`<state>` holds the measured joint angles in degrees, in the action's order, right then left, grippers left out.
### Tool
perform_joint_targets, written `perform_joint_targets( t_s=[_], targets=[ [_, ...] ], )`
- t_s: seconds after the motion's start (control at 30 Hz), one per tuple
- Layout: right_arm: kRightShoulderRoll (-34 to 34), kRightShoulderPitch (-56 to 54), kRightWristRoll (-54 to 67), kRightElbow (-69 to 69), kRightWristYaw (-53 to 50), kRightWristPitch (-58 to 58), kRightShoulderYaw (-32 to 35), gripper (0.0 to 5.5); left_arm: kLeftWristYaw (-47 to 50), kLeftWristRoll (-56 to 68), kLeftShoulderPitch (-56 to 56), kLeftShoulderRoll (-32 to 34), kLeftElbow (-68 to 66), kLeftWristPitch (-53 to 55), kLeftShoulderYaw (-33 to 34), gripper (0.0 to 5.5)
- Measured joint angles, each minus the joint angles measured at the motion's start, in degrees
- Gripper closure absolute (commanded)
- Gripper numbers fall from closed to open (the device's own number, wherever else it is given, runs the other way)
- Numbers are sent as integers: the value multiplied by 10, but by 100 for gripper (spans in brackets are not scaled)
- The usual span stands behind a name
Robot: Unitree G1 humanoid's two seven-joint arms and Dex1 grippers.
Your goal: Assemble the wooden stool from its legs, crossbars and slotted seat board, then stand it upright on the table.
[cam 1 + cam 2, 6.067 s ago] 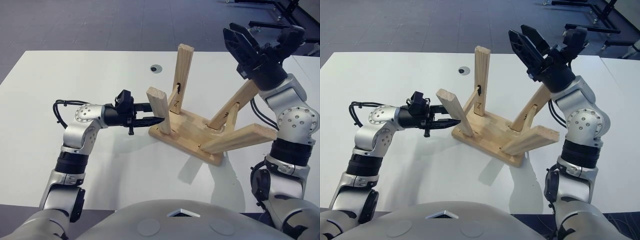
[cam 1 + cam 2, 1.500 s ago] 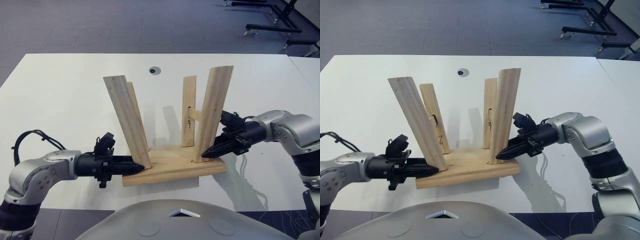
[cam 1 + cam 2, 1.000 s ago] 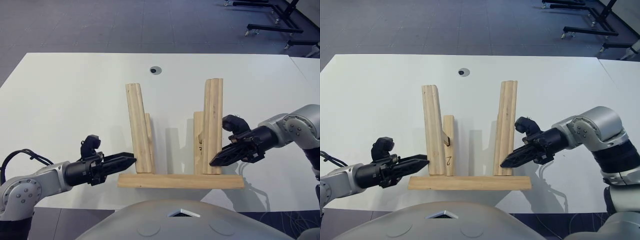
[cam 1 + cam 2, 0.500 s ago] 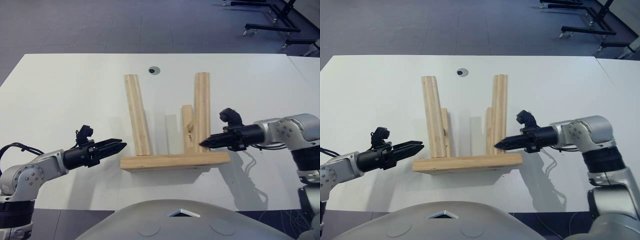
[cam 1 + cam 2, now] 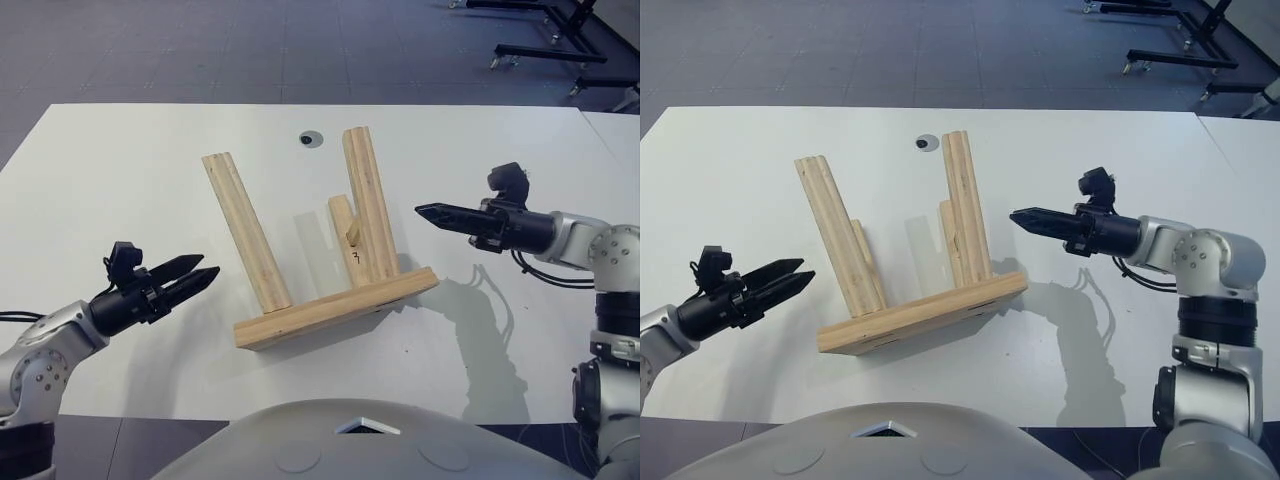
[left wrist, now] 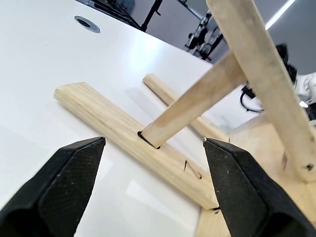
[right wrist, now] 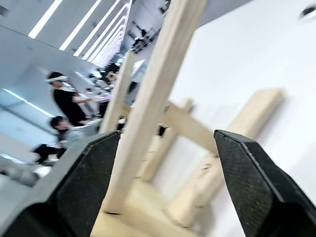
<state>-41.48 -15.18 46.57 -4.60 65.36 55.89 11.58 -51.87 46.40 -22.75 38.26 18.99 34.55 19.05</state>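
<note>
The assembled wooden stool (image 5: 260,268) lies on its side on the white table (image 5: 120,180), its seat board (image 5: 337,307) on edge. The left gripper (image 5: 210,265) hovers off the stool's left side, the right gripper (image 5: 421,210) off its right, both with fingers spread and empty, neither touching the wood.
</note>
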Motion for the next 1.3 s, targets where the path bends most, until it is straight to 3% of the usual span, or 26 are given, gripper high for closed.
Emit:
perform_joint_targets(
  t_s=[0.3,0.43,0.73,1.13,1.3],
  targets=[
    [-31,60,-241,-102,153,-543,-72,199,-82,-244,-207,13,86,-288,-54,186],
    [-57,68,-305,-132,233,-692,-122,199,-85,-292,-226,25,138,-333,-91,186],
    [-62,68,-301,-128,247,-692,-140,199,52,-378,-151,-30,131,-268,-185,186],
    [-15,68,-301,-110,192,-672,-162,199,69,-401,7,-41,26,-250,-237,186],
    [-12,68,-302,-109,178,-672,-164,193,48,-387,33,-40,-8,-258,-243,261]
  ],
)
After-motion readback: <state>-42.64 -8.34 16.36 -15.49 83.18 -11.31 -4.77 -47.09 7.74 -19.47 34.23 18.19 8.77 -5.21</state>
